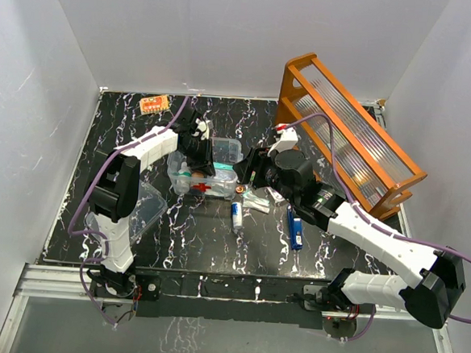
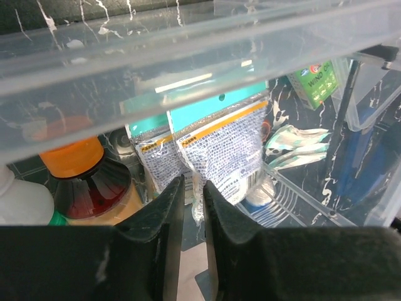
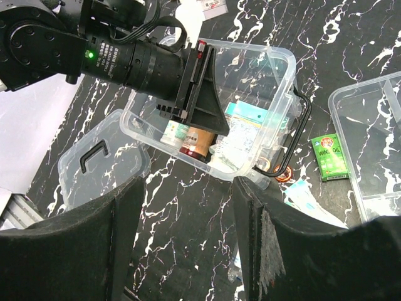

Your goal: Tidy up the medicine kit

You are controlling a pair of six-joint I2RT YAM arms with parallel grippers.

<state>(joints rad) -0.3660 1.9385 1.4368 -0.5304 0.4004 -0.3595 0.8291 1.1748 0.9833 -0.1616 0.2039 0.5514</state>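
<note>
left hand (image 2: pixel 192 197): pointing down, fingers a narrow gap apart | right hand (image 3: pixel 188 194): fingers spread wide, empty

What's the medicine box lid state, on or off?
Off. The lid lies flat on the table beside the box, whose top is open.

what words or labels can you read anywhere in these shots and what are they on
"WIND OIL": on the small green packet lying on the table beside the medicine kit.
Print on the teal-topped packets inside the kit: too blurred to read.
Print on the orange card at the far edge of the table: too small to read.
</note>
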